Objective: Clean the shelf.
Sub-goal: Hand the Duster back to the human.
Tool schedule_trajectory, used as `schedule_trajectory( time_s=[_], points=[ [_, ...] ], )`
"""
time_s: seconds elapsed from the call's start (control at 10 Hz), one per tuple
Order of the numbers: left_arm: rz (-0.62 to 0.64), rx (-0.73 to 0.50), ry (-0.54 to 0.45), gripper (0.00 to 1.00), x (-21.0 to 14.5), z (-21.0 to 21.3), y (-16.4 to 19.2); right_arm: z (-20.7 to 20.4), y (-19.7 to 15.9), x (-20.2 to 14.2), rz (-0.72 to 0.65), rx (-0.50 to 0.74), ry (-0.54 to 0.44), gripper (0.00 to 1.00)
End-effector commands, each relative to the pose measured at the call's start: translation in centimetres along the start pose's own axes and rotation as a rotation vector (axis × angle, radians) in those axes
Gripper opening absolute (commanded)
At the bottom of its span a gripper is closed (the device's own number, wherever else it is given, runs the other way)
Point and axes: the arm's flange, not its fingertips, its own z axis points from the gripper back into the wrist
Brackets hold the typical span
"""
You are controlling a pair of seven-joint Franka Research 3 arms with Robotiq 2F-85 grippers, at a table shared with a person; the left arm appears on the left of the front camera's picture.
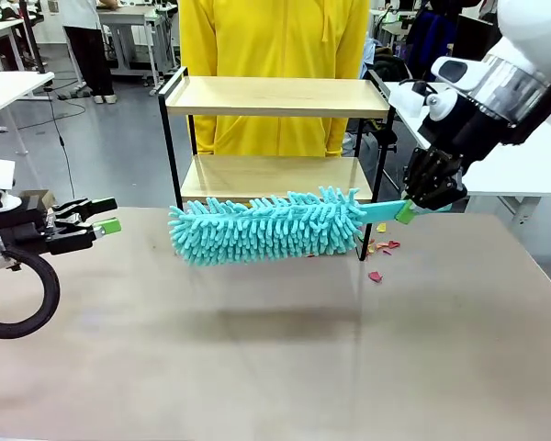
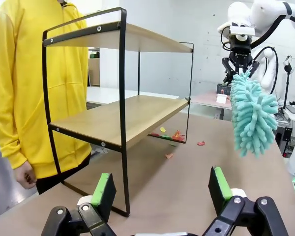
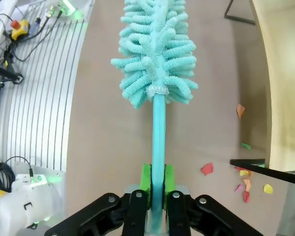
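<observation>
Right hand (image 1: 406, 213) is pinching the handle of a teal microfiber duster (image 1: 266, 226), holding it level above the counter (image 1: 275, 358), just in front of the shelf (image 1: 275, 96) at the far middle. Left hand (image 1: 110, 217) is hovering spread at middle left. Paper scraps (image 1: 381, 250) are lying by the shelf's right leg.

The shelf (image 1: 275, 96) has two boards of pale wood, smooth and matt, with faint grain, set in a thin black metal frame with a dull sheen. Clamped in the right claw (image 3: 157, 189), the duster (image 1: 262, 228) rises from the green pads as a smooth turquoise plastic handle, ending in a shaggy head of soft chenille cloth. Left of that claw, small paper-like scraps (image 3: 207, 169) lie on the counter (image 1: 257, 367), a matt, smooth beige surface. The left claw (image 2: 162, 191) has black matt plastic fingers with green rubbery pads.
</observation>
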Motion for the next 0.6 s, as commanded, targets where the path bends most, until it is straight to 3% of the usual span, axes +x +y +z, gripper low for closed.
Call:
schedule_trajectory(
  time_s=[0.0,0.2,0.5],
  points=[
    [0.001,-0.005,0.003,1.00,-0.1,-0.3,-0.1,0.4,0.2,0.0,-0.009,-0.008,0.008,0.13],
    [0.007,-0.055,0.032,1.00,-1.2,-3.0,-3.9,0.4,0.2,0.0,-0.009,-0.008,0.008,0.13],
    [0.095,-0.145,0.030,1.00,-1.4,-5.1,-6.6,0.4,0.2,0.0,-0.009,-0.008,0.008,0.13]
  ],
)
